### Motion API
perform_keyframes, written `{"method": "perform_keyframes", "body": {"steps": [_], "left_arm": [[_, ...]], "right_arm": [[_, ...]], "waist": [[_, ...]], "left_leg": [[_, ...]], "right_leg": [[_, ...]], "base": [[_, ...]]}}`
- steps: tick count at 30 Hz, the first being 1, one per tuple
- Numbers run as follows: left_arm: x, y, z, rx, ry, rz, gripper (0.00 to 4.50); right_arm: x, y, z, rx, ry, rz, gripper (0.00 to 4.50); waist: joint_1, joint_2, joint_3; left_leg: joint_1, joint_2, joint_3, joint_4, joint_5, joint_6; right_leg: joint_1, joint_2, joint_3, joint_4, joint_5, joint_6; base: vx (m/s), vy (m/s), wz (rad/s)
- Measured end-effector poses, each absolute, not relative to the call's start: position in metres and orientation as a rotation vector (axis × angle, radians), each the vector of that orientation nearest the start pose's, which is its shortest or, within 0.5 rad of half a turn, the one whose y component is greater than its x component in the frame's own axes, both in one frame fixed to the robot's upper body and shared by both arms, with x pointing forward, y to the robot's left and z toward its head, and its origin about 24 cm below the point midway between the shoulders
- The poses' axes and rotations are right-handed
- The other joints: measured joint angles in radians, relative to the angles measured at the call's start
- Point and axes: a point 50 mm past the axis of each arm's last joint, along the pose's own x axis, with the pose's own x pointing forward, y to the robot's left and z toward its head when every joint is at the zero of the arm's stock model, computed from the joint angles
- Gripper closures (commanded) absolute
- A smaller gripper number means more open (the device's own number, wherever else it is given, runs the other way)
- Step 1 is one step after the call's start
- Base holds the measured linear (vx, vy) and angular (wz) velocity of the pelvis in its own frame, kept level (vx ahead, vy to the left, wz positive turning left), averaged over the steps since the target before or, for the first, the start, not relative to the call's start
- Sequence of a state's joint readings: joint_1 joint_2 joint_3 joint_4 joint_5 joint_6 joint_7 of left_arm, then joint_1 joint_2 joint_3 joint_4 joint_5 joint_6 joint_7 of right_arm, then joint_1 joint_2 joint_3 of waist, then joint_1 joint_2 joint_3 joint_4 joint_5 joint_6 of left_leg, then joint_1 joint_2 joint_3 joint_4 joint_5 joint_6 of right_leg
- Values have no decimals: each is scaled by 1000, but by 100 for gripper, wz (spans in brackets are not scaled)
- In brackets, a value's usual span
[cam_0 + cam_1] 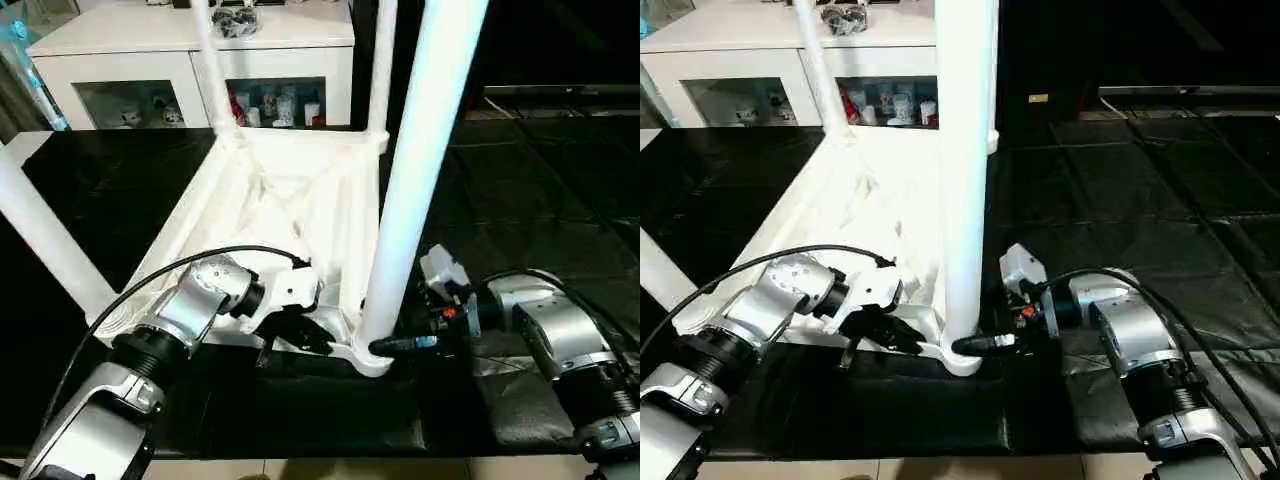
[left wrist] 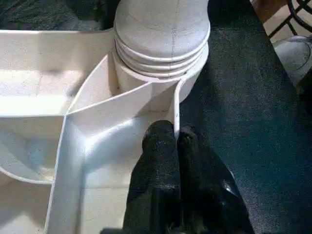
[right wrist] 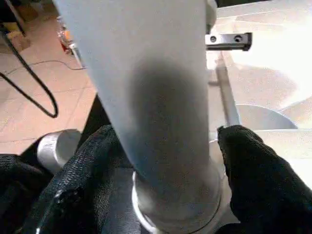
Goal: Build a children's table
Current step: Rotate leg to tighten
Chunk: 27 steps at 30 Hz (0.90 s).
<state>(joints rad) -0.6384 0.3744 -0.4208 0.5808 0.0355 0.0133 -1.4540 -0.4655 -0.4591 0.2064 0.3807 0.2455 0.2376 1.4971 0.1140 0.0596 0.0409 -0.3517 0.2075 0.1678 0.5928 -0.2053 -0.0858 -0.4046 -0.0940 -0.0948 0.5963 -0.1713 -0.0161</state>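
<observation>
Tabletop (image 1: 290, 200) near corner at mat (image 1: 300, 400) front edge.

A white table leg (image 3: 151, 97) runs from the top of the frame down to its socket (image 3: 180, 214) at bottom centre, standing between the right gripper's (image 3: 165, 170) two black fingers (image 3: 258, 175), which flank it

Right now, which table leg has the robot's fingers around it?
The near-right leg, the one closest to the robot. The right gripper straddles its base; the other legs stand untouched.
</observation>
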Motion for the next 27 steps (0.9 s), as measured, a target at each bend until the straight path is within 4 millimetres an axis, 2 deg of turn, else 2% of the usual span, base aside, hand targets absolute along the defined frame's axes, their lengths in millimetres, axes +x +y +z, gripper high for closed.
{"method": "perform_keyframes", "body": {"steps": [9, 14, 23, 27], "left_arm": [[301, 112, 56, 531, 485, -1701, 450], [301, 111, 56, 531, 487, -1706, 450], [301, 109, 55, 515, 492, -1696, 450], [307, 113, 53, 473, 523, -1595, 450]], "right_arm": [[284, -157, 68, -65, 408, 1585, 215], [284, -157, 68, -63, 409, 1585, 240], [280, -154, 67, -40, 407, 1553, 250], [284, -146, 64, -42, 390, 1429, 250]], "waist": [[1, 0, 0], [1, 0, 0], [2, 0, 0], [-14, 1, -1]], "left_leg": [[0, 0, 0, 0, 1, 1], [0, 0, 0, 0, 1, 1], [1, 0, 0, 0, 1, 1], [4, 0, 1, 1, -1, -4]], "right_leg": [[0, 0, 0, 0, 0, 0], [0, 0, 0, 0, 0, 0], [1, 0, 0, 0, 0, 0], [3, 0, 1, 2, 0, 2]], "base": [[0, 0, 0], [0, 0, 0], [0, 0, 0], [0, 0, 0]]}}
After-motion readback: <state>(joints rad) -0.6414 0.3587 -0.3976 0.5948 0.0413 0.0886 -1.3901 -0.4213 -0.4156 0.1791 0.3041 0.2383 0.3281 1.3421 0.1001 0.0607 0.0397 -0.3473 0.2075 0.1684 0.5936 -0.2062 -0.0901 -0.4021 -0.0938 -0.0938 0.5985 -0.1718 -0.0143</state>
